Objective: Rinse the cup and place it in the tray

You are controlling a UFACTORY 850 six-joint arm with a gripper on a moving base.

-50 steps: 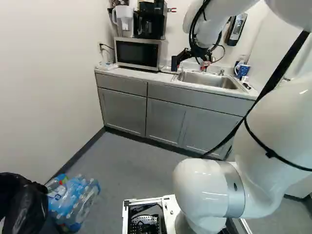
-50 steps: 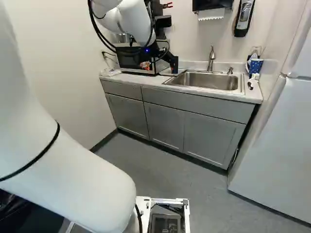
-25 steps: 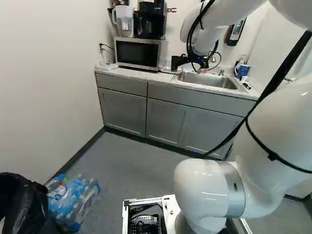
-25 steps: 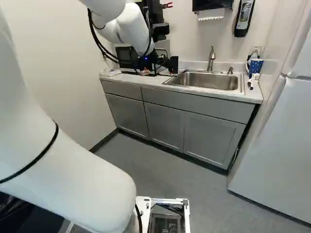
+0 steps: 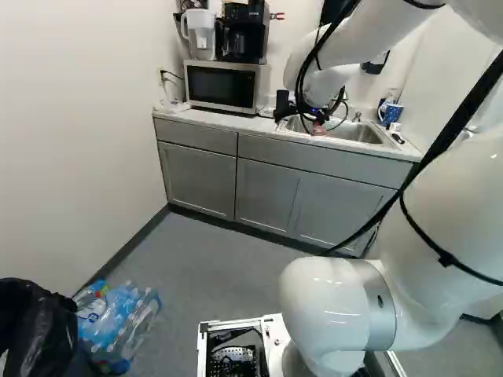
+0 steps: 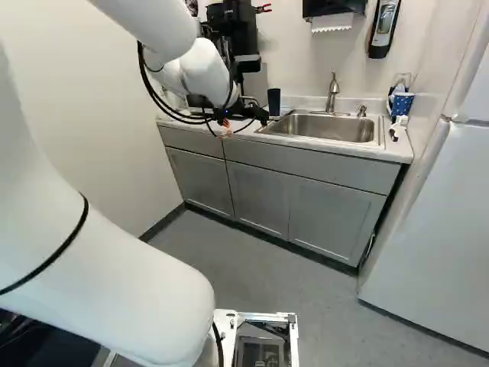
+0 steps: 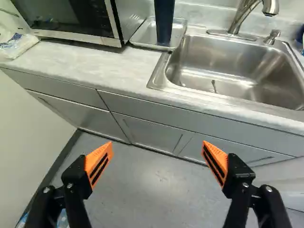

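In the right base view my gripper [image 6: 245, 121] hangs in front of the counter, left of the sink. The wrist view shows the gripper [image 7: 157, 161] with its orange-padded fingers wide apart and nothing between them. Ahead of it, beyond the counter's front edge, a tall dark blue cup [image 7: 164, 21] stands upright in the shallow metal tray [image 7: 145, 34]; the same cup [image 6: 273, 102] shows just past the fingers in the right base view. The steel sink [image 7: 218, 66] lies beside the tray, with its faucet [image 7: 240, 16] behind the basin.
A microwave [image 5: 224, 85] flanks the tray's other side, a coffee maker [image 5: 242, 35] and pitcher [image 5: 200, 33] on top. A blue-patterned mug [image 6: 402, 103] stands past the sink. Bottles [image 5: 118, 322] and a black bag [image 5: 31, 326] lie at left; a fridge [image 6: 435, 222] is at right.
My gripper has moved lower and back from the cup, toward the base. The cup has stayed upright in its place, and the base has not moved.
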